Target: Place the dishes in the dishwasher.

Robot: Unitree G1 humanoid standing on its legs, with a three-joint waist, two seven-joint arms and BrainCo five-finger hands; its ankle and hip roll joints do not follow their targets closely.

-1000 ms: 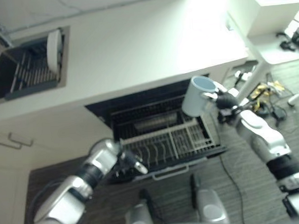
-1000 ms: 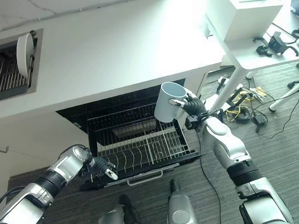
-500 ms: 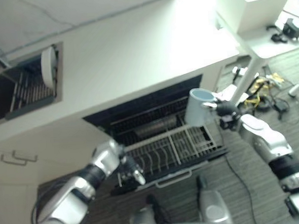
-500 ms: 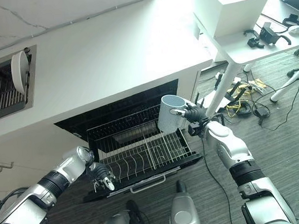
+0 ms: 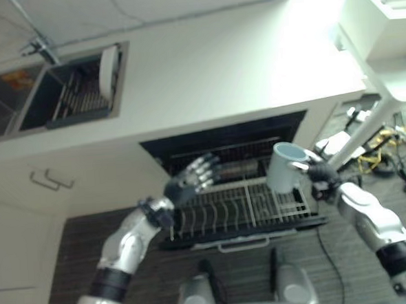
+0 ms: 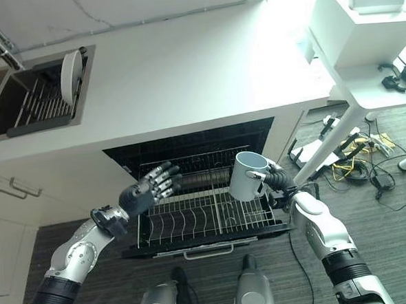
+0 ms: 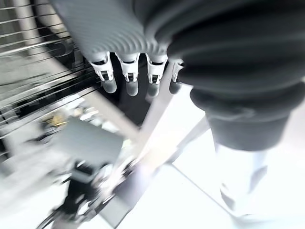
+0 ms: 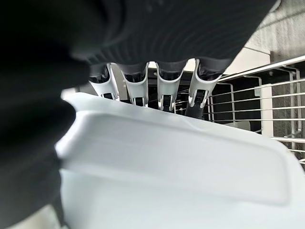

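**One mug over the rack, one plate in the sink**

The right hand (image 6: 277, 181) grips one pale mug (image 6: 246, 176) by its body, above the right end of the pulled-out dishwasher rack (image 6: 207, 217). One plate (image 6: 70, 68) stands in the sink (image 6: 21, 111) at the worktop's (image 6: 185, 77) left end. The left hand (image 6: 147, 191), low at the rack's front a second ago, has risen with fingers spread, empty.

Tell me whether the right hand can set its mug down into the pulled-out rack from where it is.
Probably yes. The right hand, curled round the mug, holds it above the dishwasher rack, whose right end looks bare. The left hand hovers open above the rack's left end.
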